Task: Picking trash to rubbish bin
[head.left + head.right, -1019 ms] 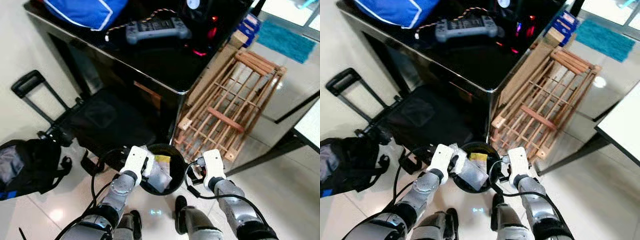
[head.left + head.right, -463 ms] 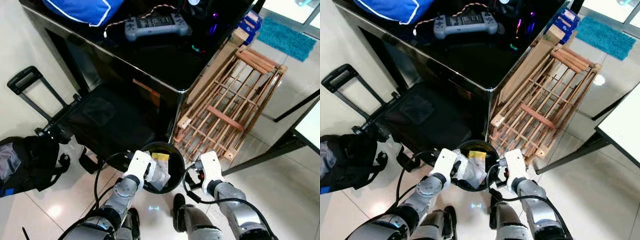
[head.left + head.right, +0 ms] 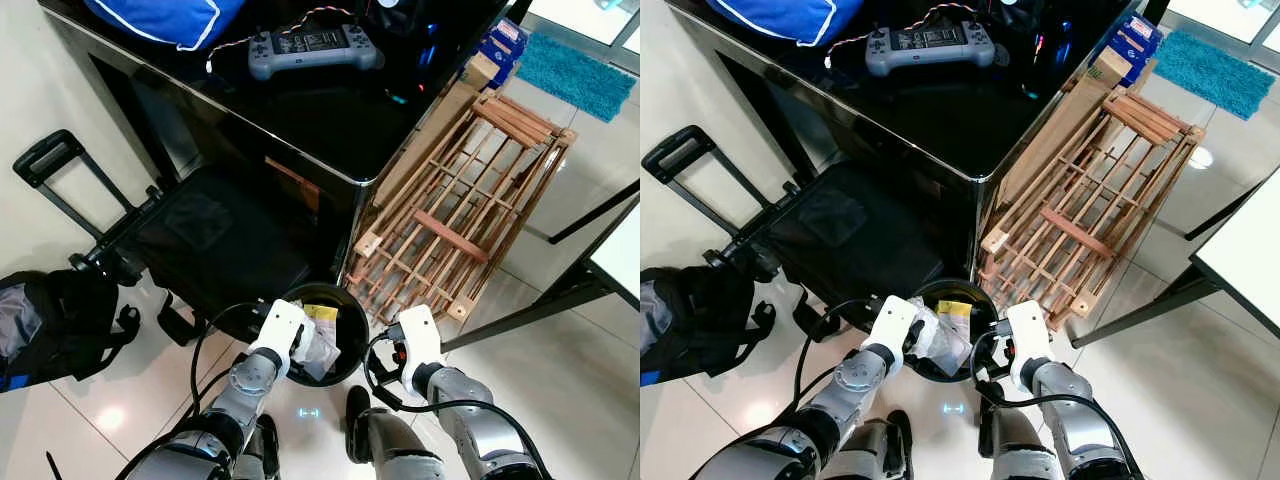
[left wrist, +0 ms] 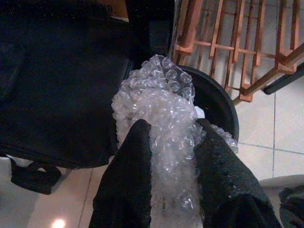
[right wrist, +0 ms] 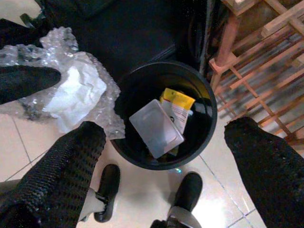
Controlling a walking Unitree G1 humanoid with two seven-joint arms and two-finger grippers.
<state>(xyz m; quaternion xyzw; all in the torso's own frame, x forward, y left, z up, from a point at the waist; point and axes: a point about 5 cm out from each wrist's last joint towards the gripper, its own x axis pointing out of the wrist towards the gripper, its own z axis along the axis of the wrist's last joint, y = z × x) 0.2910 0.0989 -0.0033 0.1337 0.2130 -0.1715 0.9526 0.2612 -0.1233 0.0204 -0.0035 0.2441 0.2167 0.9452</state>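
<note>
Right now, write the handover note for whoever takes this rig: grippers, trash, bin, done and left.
Left gripper: shut on the bubble wrap, holding it at the near-left rim of the black rubbish bin, partly over the opening.
Right gripper: open, holding nothing, poised above the bin's right side.
Bin: on the floor beside the wooden crate, at the corner of the black table. Already inside: a yellow packet and a clear plastic container.
Done: wrap carried to the bin.
Left: shift the wrap fully over the opening and release it.
</note>
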